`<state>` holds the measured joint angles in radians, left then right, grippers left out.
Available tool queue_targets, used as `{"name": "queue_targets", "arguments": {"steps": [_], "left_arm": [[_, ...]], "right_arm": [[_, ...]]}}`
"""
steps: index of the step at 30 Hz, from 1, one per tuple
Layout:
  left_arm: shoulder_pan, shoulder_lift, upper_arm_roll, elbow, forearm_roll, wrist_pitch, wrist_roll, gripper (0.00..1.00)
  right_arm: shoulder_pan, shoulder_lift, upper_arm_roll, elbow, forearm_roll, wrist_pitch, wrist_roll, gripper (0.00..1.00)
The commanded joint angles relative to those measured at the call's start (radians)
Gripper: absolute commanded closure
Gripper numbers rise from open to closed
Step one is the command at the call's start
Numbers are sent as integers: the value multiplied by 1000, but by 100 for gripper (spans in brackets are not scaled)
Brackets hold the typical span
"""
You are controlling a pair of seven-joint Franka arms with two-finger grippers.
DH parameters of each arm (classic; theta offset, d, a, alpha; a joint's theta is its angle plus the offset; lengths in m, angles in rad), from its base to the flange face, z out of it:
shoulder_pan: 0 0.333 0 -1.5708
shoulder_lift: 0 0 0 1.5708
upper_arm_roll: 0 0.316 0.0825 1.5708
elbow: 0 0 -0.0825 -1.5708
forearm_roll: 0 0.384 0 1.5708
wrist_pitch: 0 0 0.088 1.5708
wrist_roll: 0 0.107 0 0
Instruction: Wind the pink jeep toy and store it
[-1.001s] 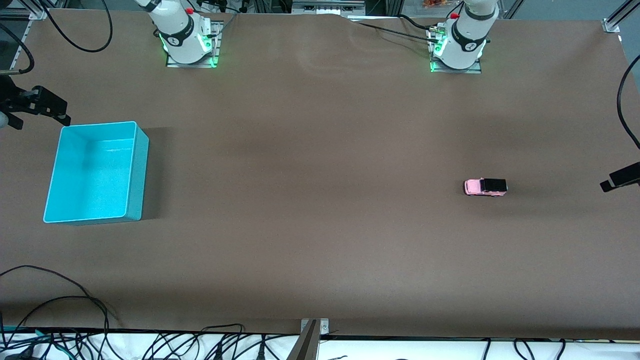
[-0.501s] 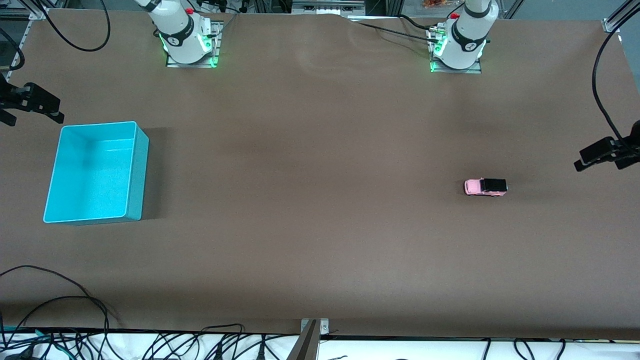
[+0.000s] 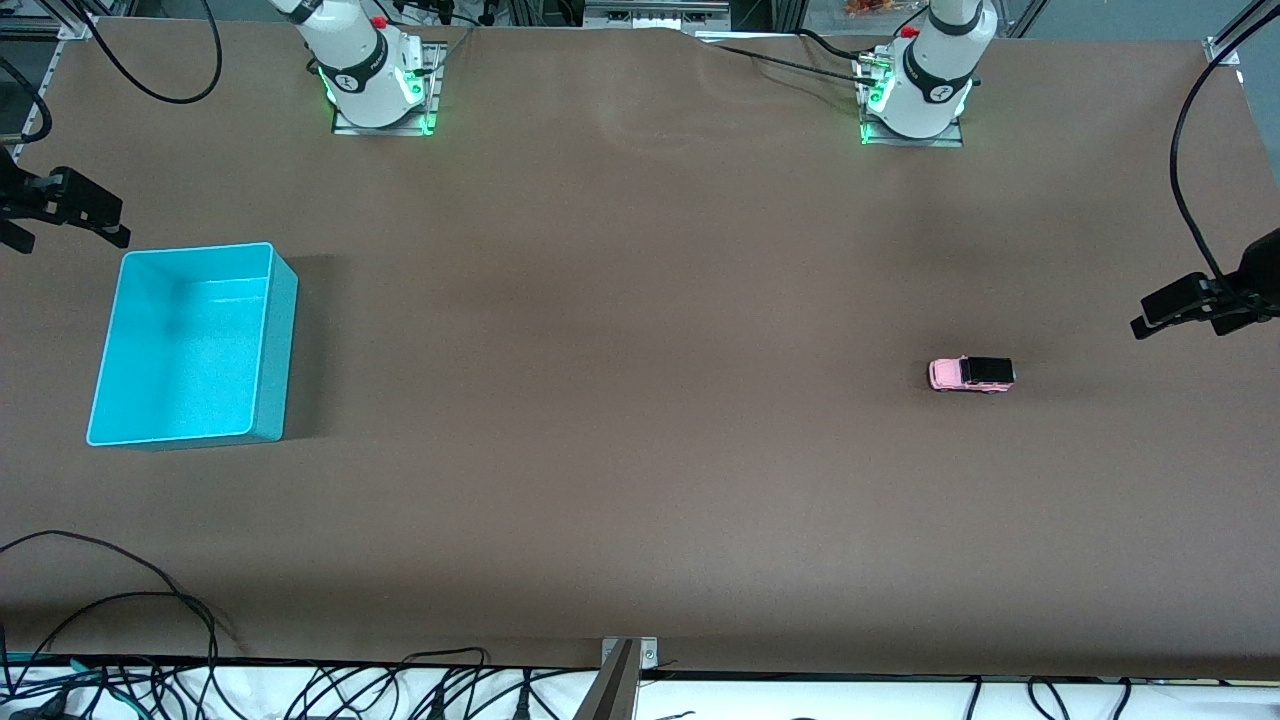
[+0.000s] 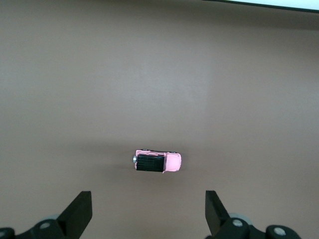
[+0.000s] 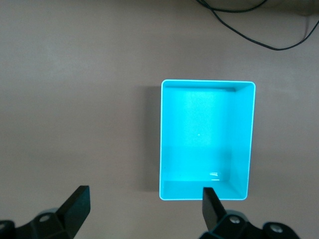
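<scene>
The pink jeep toy (image 3: 971, 374) sits untouched on the table (image 3: 640, 500) toward the left arm's end. The left gripper (image 4: 148, 214) hovers wide-fingered nearby, likely lining up. The right gripper (image 5: 142, 211) waits, fingers wide, over the table beside the turquoise bin (image 3: 100, 400), near that end's edge.

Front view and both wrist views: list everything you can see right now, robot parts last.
jeep: one, pink with black roof, on the table toward the left arm's end, upright on its wheels.
bin: one, turquoise, nothing in it, on the table toward the right arm's end.
table: one, brown top.
cables: several, black, along the table edge nearest the front camera.
left gripper: one, black, open, up in the air at the left arm's end of the table, jeep in its wrist view.
right gripper: one, black, open, up in the air beside the bin at the right arm's end.
</scene>
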<state>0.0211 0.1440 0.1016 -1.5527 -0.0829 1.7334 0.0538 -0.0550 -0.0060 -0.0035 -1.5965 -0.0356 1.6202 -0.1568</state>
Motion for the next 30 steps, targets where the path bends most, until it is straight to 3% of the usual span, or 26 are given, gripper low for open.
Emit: {"name": "queue_targets", "arguments": {"steps": [1,30], "left_arm": [[-10,-24,-6,-29,5,3,1,0],[-7,-26,-22,-56,55,-72,20,0]], "right_arm": [[0,17,2,24,-9,-10,10,0],[3,31,5,24,-9,18,10,0]]}}
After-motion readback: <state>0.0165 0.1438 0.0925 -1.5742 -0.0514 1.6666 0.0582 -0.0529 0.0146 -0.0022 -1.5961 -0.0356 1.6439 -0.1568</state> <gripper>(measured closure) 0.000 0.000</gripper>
